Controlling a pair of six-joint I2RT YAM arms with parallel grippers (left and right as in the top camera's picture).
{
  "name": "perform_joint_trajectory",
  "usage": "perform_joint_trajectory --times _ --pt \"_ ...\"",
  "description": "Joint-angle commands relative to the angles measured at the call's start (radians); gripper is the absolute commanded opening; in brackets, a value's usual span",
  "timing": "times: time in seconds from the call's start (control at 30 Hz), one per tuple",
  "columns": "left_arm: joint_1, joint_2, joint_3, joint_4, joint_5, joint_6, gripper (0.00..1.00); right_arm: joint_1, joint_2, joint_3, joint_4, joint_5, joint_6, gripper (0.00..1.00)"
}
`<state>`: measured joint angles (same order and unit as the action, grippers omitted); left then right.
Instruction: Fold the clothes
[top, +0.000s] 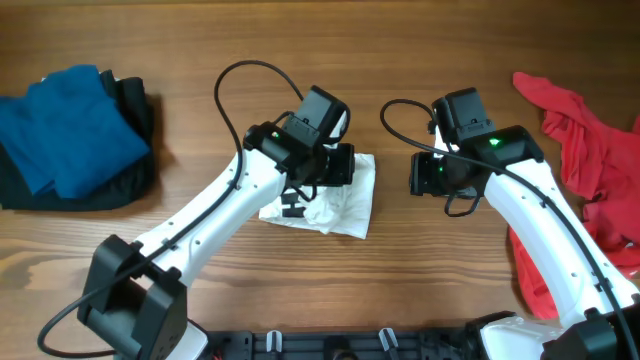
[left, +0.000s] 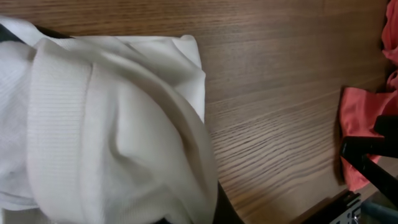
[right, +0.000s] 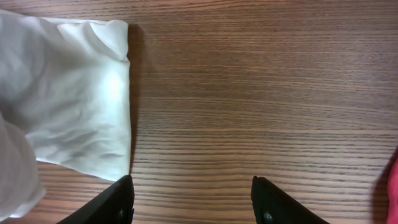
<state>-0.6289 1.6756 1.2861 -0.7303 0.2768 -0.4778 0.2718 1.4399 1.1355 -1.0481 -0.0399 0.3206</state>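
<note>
A white garment (top: 340, 205) lies folded into a small bundle at the table's middle. My left gripper (top: 295, 205) is raised over the bundle and shut on the white cloth. In the left wrist view the white cloth (left: 106, 124) drapes over the jaws, and only a dark finger (left: 221, 205) shows beside it. My right gripper (top: 420, 175) hovers just right of the bundle, open and holding nothing. Its fingers (right: 118, 202) stand wide over bare wood, with the white garment's edge (right: 74, 106) to their left.
A heap of red clothes (top: 590, 140) lies along the right edge, also seen in the left wrist view (left: 360, 118). Blue clothes (top: 65, 125) rest on a black garment (top: 130, 175) at the far left. Cables loop above both wrists.
</note>
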Motion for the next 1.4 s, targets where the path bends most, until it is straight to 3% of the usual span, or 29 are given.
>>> perform_joint_trajectory --times 0.0,0.5,0.57,0.6,0.7,1.0,1.17,1.37 --pt "-0.022 0.038 0.020 0.010 0.018 -0.008 0.05 -0.002 0.010 -0.005 -0.007 0.016 0.005 0.61" --pt "-0.053 0.106 0.020 0.095 0.018 0.002 0.09 -0.002 0.011 -0.005 -0.011 0.014 0.005 0.61" --pt "-0.057 0.109 0.020 0.100 0.018 0.002 0.22 -0.002 0.011 -0.005 -0.011 0.014 0.005 0.61" --pt "-0.059 0.109 0.020 0.100 0.018 0.002 0.33 -0.002 0.011 -0.005 -0.011 0.014 0.005 0.61" --pt "-0.061 0.108 0.020 0.098 0.018 0.002 0.49 -0.002 0.011 -0.005 -0.011 0.014 0.005 0.61" --pt "0.001 0.044 0.021 0.047 -0.048 0.088 0.48 -0.002 0.011 -0.005 -0.009 0.003 0.003 0.63" --pt "0.126 -0.018 0.021 -0.050 -0.185 0.077 0.50 -0.002 0.011 -0.005 0.055 -0.225 -0.158 0.63" --pt "0.291 0.007 0.013 -0.109 -0.200 0.077 0.51 0.053 0.019 -0.005 0.182 -0.306 -0.168 0.64"
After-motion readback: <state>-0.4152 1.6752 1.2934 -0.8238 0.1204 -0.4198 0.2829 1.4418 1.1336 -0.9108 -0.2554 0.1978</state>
